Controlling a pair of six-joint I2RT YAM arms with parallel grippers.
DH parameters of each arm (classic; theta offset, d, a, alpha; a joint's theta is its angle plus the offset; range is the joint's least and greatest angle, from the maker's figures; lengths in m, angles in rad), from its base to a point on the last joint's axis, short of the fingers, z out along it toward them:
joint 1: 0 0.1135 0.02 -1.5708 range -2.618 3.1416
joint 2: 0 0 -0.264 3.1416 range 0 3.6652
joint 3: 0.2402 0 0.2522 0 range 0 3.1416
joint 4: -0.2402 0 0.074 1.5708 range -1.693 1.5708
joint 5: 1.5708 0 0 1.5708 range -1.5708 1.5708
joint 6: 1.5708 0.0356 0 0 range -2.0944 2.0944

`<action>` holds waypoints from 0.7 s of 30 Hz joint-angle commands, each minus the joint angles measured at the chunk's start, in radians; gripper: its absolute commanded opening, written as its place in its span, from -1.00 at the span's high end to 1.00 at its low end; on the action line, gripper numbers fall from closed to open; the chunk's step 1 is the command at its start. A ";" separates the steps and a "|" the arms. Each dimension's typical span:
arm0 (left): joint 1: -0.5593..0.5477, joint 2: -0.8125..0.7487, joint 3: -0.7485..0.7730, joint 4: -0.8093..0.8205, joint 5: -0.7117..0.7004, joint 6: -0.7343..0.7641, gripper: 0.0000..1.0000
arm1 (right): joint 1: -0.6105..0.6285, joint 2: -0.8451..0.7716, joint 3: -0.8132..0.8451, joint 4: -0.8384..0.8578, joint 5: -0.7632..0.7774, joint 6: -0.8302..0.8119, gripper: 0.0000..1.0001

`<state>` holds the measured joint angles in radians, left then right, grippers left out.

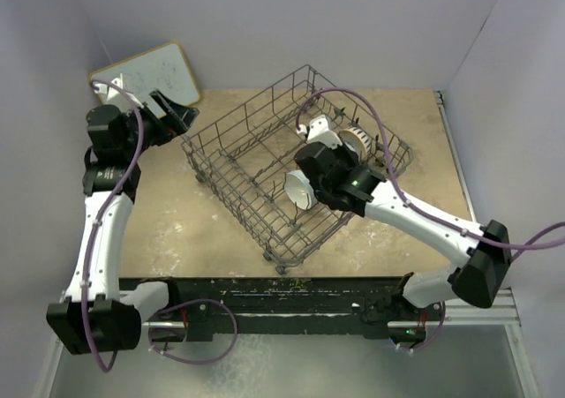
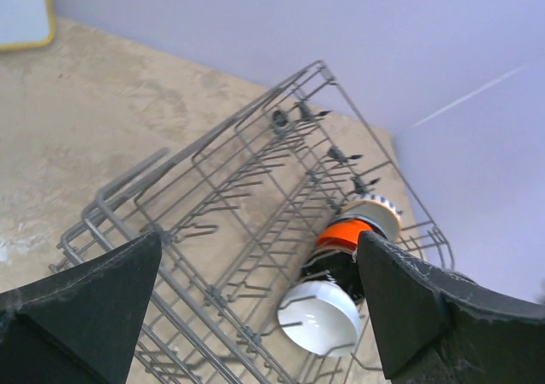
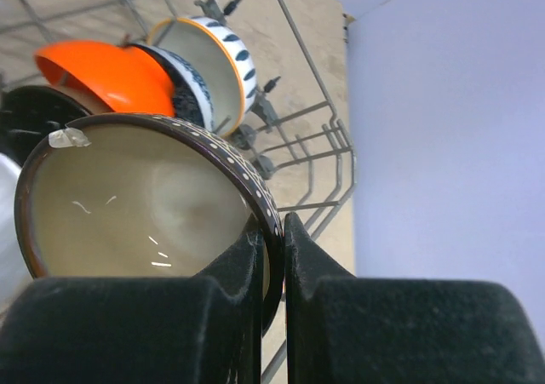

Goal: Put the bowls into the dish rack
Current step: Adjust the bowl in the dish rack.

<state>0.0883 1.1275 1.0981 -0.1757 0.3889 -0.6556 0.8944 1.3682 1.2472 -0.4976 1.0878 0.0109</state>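
The right gripper (image 3: 272,231) is closed tight on the rim of the brown bowl (image 3: 128,205), one finger inside against the cream glaze and one outside on the dotted brown wall. The bowl stands on edge over the far right part of the dish rack (image 1: 231,208) (whether it already rests on the tines cannot be told). Just behind it stands a row of bowls on edge in the rack: the orange bowl (image 3: 106,73), a blue-and-white bowl (image 3: 186,86) and a striped bowl (image 3: 226,52) with an orange rim and cream inside. The black bowl (image 3: 34,111) is at the left, and the white bowl (image 1: 300,189) is nearest the arms' bases.

The left gripper (image 1: 177,116) hangs beside the rack's far left corner with its fingers spread wide and nothing between them. It is near the white board (image 1: 154,71), which leans at the back wall. The rack sits askew on the mottled tan worktop (image 1: 177,230).
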 commanded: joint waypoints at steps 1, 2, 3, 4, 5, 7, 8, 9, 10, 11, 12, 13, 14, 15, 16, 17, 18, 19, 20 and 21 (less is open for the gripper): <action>-0.001 -0.109 0.114 -0.185 0.095 0.075 -0.99 | -0.002 0.055 0.047 0.045 0.205 -0.066 1.00; -0.001 -0.126 0.120 -0.216 0.103 0.081 -0.98 | 0.000 0.071 0.049 0.050 0.222 -0.081 1.00; -0.001 -0.144 0.120 -0.239 0.115 0.086 -0.98 | 0.002 0.088 0.054 0.054 0.236 -0.095 1.00; -0.001 -0.163 0.119 -0.258 0.125 0.091 -0.99 | 0.005 0.098 0.059 0.059 0.251 -0.108 1.00; -0.001 -0.186 0.115 -0.274 0.132 0.094 -0.99 | 0.009 0.109 0.061 0.068 0.267 -0.128 1.00; -0.001 -0.230 0.109 -0.300 0.131 0.107 -0.99 | 0.018 0.129 0.067 0.082 0.305 -0.165 1.00; -0.001 -0.249 0.109 -0.314 0.126 0.116 -0.99 | 0.023 0.138 0.073 0.083 0.321 -0.179 1.00; -0.001 -0.269 0.111 -0.329 0.119 0.124 -0.99 | 0.031 0.144 0.079 0.084 0.335 -0.192 1.00; -0.001 -0.284 0.111 -0.342 0.116 0.130 -0.99 | 0.038 0.149 0.083 0.089 0.342 -0.209 1.00; -0.001 -0.298 0.110 -0.353 0.118 0.133 -0.99 | 0.046 0.153 0.084 0.099 0.348 -0.226 1.00; -0.001 -0.314 0.106 -0.357 0.123 0.133 -0.98 | 0.056 0.156 0.084 0.111 0.350 -0.248 1.00; -0.002 -0.327 0.100 -0.360 0.129 0.134 -0.99 | 0.067 0.160 0.081 0.123 0.356 -0.269 1.00; -0.002 -0.337 0.096 -0.366 0.133 0.134 -0.99 | 0.075 0.164 0.080 0.128 0.364 -0.286 1.00; -0.002 -0.347 0.092 -0.374 0.137 0.134 -0.98 | 0.082 0.170 0.078 0.128 0.370 -0.298 1.00; -0.002 -0.364 0.088 -0.380 0.141 0.133 -0.99 | 0.090 0.174 0.078 0.127 0.373 -0.307 1.00; -0.002 -0.377 0.084 -0.385 0.144 0.131 -0.99 | 0.097 0.180 0.077 0.126 0.375 -0.320 1.00; -0.002 -0.391 0.081 -0.390 0.143 0.127 -0.98 | 0.103 0.186 0.075 0.126 0.379 -0.332 1.00; -0.002 -0.402 0.078 -0.396 0.142 0.125 -0.99 | 0.105 0.195 0.075 0.125 0.385 -0.340 1.00; -0.002 -0.415 0.077 -0.402 0.140 0.124 -0.99 | 0.107 0.204 0.076 0.117 0.393 -0.342 1.00; -0.002 -0.428 0.079 -0.410 0.137 0.123 -0.99 | 0.106 0.214 0.079 0.104 0.400 -0.340 1.00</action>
<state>0.0883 0.7433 1.1793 -0.5674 0.5102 -0.5522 0.9920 1.5604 1.2713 -0.4156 1.3720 -0.2714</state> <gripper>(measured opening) 0.992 0.079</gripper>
